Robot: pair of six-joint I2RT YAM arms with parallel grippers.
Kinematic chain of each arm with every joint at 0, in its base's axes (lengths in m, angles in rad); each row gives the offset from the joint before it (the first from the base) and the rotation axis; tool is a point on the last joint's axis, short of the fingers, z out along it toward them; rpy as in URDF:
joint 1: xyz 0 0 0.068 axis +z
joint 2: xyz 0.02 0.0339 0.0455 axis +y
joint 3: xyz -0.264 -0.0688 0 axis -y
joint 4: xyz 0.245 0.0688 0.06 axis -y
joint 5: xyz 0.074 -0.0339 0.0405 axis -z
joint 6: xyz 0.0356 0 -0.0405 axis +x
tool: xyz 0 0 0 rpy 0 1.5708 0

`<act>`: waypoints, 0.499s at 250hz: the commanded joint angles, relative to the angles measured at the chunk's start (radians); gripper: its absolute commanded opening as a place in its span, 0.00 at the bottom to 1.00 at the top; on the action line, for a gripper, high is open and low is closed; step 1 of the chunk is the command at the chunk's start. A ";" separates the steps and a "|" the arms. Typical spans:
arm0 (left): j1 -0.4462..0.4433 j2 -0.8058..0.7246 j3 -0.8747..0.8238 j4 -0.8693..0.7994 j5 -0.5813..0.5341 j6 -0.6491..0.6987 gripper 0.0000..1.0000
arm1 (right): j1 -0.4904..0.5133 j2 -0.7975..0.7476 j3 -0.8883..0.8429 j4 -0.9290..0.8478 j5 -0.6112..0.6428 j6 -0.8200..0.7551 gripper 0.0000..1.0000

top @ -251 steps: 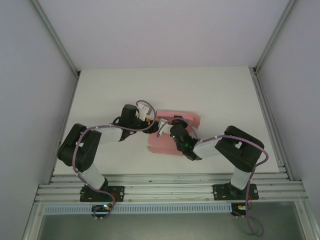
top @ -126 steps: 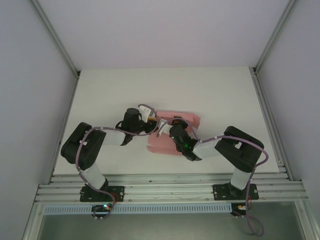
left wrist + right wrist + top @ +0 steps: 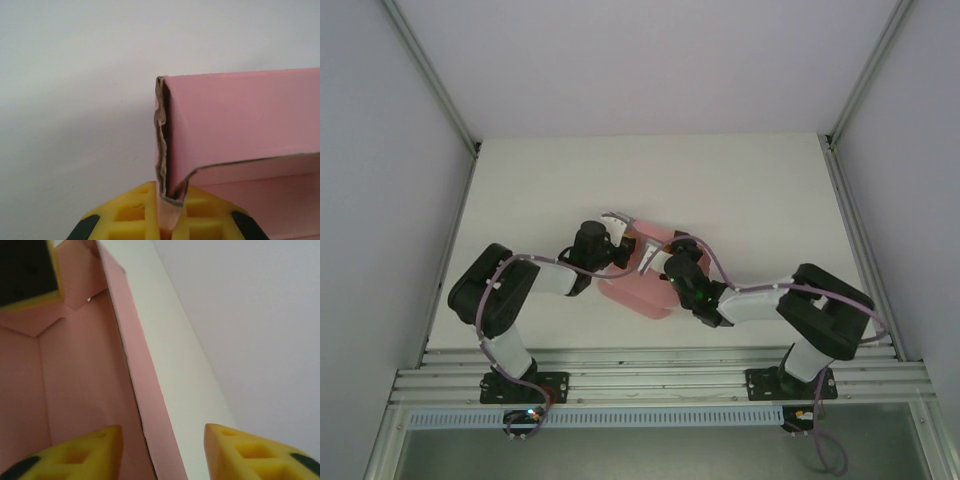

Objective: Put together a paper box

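Note:
The paper box (image 3: pixel 638 288) is pale pink card, partly folded, lying mid-table between both arms. In the left wrist view its frayed corner (image 3: pixel 167 150) stands upright with a flap curling over it. My left gripper (image 3: pixel 171 212) is shut on the bottom of that corner; from above it (image 3: pixel 626 224) sits at the box's far left edge. My right gripper (image 3: pixel 162 452) is open, its yellow fingers (image 3: pixel 85 452) straddling a pink wall (image 3: pixel 145 390) of the box without pinching it. From above it (image 3: pixel 653 258) hovers over the box's far side.
The white table (image 3: pixel 750 190) has free room at the back and on both sides. Grey enclosure walls close it in, and a metal rail (image 3: pixel 660 365) runs along the near edge by the arm bases.
The left gripper closed on the box's corner. The right gripper opened and let go of the card. The box swung round and slid toward the near left.

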 commanded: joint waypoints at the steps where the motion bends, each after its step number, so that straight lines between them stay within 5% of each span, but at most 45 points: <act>1: -0.006 0.020 -0.015 0.071 -0.017 0.016 0.00 | -0.005 -0.093 -0.014 -0.153 -0.077 0.191 0.57; 72: -0.012 0.036 -0.023 0.117 0.000 0.051 0.00 | -0.081 -0.371 -0.080 -0.287 -0.271 0.476 0.68; 125: -0.022 0.050 -0.020 0.135 0.014 0.075 0.00 | -0.283 -0.467 0.034 -0.469 -0.552 0.761 0.79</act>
